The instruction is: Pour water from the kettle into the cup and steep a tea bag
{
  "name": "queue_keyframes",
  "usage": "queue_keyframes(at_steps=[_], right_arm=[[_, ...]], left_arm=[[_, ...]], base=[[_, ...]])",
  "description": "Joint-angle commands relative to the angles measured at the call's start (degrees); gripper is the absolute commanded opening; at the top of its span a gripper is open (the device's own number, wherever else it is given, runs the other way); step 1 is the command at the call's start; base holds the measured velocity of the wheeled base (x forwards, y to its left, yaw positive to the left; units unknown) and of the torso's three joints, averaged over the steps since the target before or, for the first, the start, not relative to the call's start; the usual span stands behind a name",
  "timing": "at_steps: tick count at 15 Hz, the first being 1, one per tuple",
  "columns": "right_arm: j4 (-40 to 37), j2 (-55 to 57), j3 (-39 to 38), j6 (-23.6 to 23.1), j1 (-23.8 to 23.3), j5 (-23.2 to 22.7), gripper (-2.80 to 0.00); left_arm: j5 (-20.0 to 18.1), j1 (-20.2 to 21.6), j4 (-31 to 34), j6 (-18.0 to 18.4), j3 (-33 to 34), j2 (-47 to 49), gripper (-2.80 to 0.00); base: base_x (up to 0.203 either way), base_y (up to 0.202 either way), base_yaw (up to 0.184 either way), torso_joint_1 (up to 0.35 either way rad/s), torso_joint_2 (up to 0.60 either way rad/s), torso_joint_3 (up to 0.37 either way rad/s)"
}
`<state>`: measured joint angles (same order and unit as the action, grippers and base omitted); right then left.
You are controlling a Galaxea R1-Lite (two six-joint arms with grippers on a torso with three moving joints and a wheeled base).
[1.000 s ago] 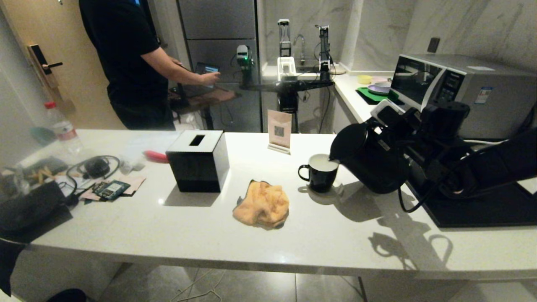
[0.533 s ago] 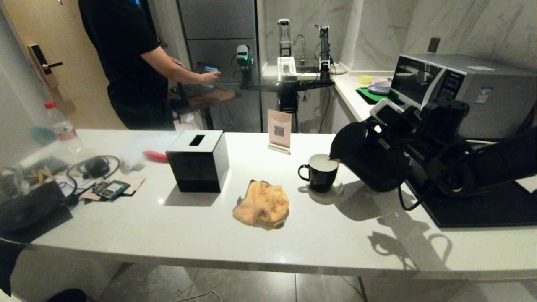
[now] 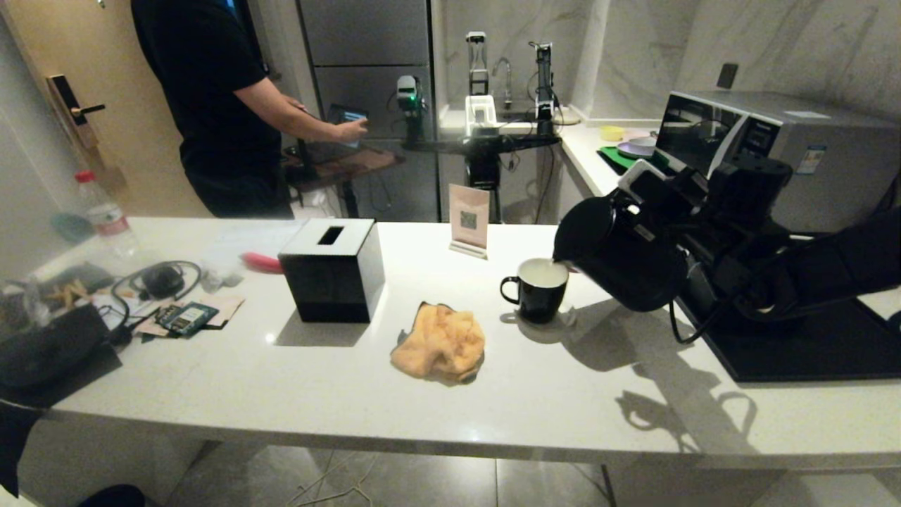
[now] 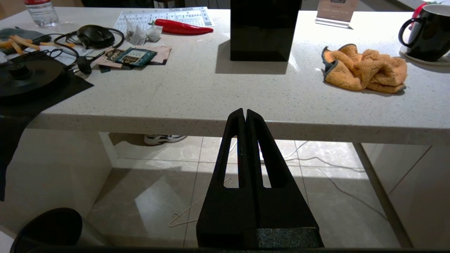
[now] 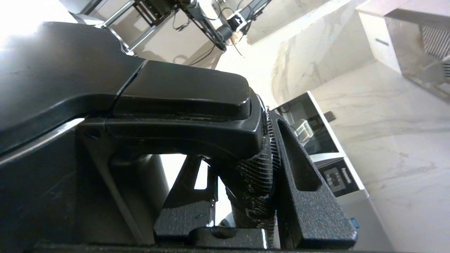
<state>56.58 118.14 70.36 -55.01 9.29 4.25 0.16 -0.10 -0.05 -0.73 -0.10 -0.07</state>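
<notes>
The black kettle (image 3: 619, 253) hangs tilted over the counter, its spout at the rim of the black cup (image 3: 538, 289), which stands on a small coaster. My right gripper (image 3: 686, 229) is shut on the kettle's textured handle (image 5: 253, 175), one finger on each side of it (image 5: 232, 140). The cup also shows in the left wrist view (image 4: 427, 35). My left gripper (image 4: 245, 112) is parked in front of the counter's front edge, shut and holding nothing. I cannot make out a tea bag for certain; a teal sachet (image 4: 135, 56) lies among papers at the far left.
A black tissue box (image 3: 334, 271), an orange cloth (image 3: 440, 343) and a card sign (image 3: 469, 220) sit left of the cup. A black mat (image 3: 809, 345) and a microwave (image 3: 774, 148) are on the right. The kettle's base (image 4: 24, 75) is far left. A person (image 3: 211, 105) stands behind the counter.
My right arm has lifted the kettle's rear a little, so it tilts further toward the cup. The spout stays at the rim. The left arm has not moved.
</notes>
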Motion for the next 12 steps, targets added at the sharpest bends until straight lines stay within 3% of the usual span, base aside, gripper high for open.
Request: queue_keyframes(at_steps=[1, 12], right_arm=[[0.55, 0.07, 0.04, -0.62, 0.03, 0.06, -2.80], [0.73, -0.03, -0.21, -2.28, -0.24, -1.11, -2.80]], left_arm=[[0.02, 0.01, -0.04, -0.06, 0.01, 0.07, -2.80], [0.02, 0.01, -0.04, -0.06, 0.01, 0.07, -2.80]], base=[[0.000, 0.000, 0.000, 0.000, 0.00, 0.000], [0.000, 0.000, 0.000, 0.000, 0.00, 0.000]])
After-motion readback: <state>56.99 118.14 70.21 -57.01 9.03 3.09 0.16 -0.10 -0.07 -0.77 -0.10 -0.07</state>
